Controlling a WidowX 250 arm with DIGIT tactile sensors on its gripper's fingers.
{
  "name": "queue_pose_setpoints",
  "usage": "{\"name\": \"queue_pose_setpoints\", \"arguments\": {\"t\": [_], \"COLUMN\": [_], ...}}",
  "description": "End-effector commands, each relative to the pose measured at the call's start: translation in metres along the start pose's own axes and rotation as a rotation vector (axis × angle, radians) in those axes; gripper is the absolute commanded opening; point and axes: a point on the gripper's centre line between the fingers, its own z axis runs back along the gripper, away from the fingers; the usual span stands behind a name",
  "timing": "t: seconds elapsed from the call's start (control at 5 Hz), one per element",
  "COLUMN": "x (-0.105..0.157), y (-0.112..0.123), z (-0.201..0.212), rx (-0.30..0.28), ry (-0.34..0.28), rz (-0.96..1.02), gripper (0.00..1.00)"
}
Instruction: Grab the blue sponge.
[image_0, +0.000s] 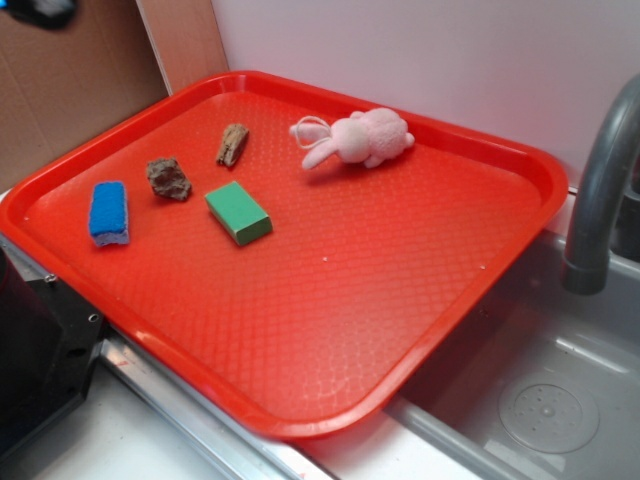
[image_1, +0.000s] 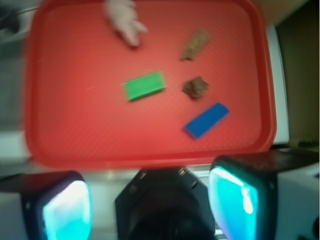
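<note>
Exterior view: one red tray (image_0: 480, 290), textured, raised rim, serving as landmark for all entries; it sits partly over a grey sink basin (image_0: 550, 400), with a grey faucet (image_0: 600, 190) off its right edge, a pale wall behind and brown cardboard at the upper left. The blue sponge (image_0: 109, 212), blue top over a pale lower layer, lies flat close to the tray's left rim, clear of its neighbours, so its long sides look open to a grasp from above. Toward the tray's centre from it: a dark brown lump (image_0: 168, 178), a tan wood-like piece (image_0: 232, 144), a green block (image_0: 238, 212). A pink plush rabbit (image_0: 358, 138) lies on its side by the far rim. The items are spread apart, seemingly as distractors around the target. The near and right parts of the tray hold nothing further. Wrist view (blurred): the tray fills the upper frame; the blue sponge appears toward the lower right, angled, near the closest rim, the brown lump just beyond it, the green block nearer centre. The gripper (image_1: 150, 205) hangs high and outside the tray's near rim; its two fingers (image_1: 67, 210) stand wide apart with nothing between them. Judgement: approach under way; the pincer must travel inward and turn to match the sponge's slant.
</note>
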Motion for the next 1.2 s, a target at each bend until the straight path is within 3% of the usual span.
{"name": "queue_pose_setpoints", "arguments": {"t": [0.0,0.2,0.4,0.6,0.8,1.0], "x": [0.03,0.028,0.02,0.03,0.033,0.036], "y": [0.01,0.011,0.038,0.053,0.055,0.04], "z": [-0.084,-0.108,-0.125,-0.137,-0.143,-0.162], "rx": [-0.024,-0.043,-0.06,-0.074,-0.058,-0.019], "ry": [-0.057,-0.145,-0.1,-0.057,-0.055,-0.025], "rz": [0.48,0.586,0.552,0.351,0.347,0.331], "gripper": [1.0,1.0,1.0,1.0,1.0,1.0]}}
